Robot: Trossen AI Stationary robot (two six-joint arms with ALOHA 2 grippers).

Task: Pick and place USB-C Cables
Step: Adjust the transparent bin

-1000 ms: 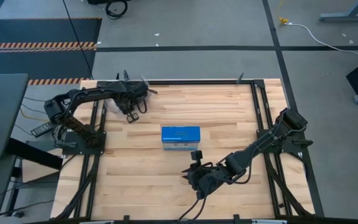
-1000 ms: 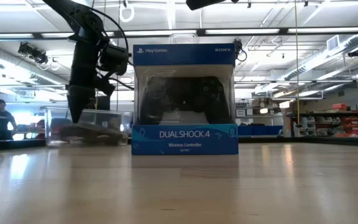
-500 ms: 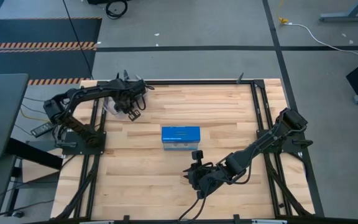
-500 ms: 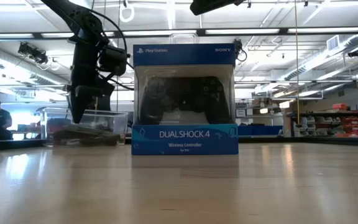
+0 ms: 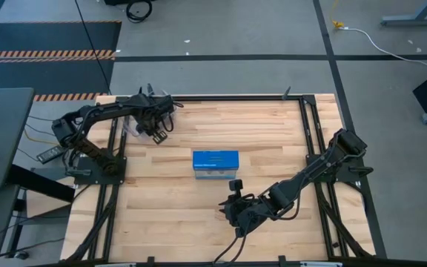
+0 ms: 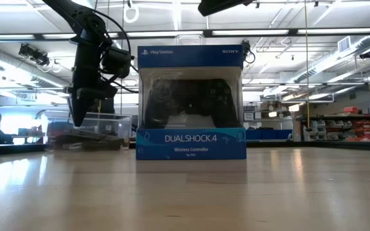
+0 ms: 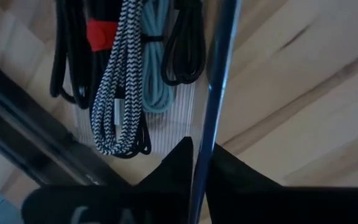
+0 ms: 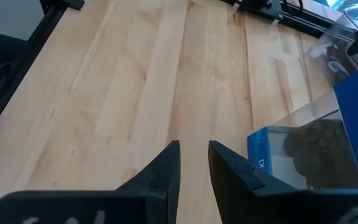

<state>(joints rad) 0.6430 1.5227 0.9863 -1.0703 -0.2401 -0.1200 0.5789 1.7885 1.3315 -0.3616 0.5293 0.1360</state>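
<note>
USB-C cables (image 7: 126, 68) bundled in clear tub (image 7: 166, 121) near table's (image 5: 273, 141) far left corner, left gripper (image 7: 199, 158) clamped on tub wall, right gripper (image 8: 192, 163) slightly apart near front edge, blue box (image 5: 215, 164) mid-table.

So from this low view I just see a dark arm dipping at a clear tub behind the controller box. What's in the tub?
Observer: Coiled USB-C cables: black ones, a black-and-white braided one and a grey one.
Visitor: Has the arm grabbed one?
Observer: No. The left gripper is pinched on the wall of the clear tub instead.
Visitor: And the other arm?
Observer: The right gripper hovers empty, fingers slightly apart, over the table on the near side of the blue box.
</note>
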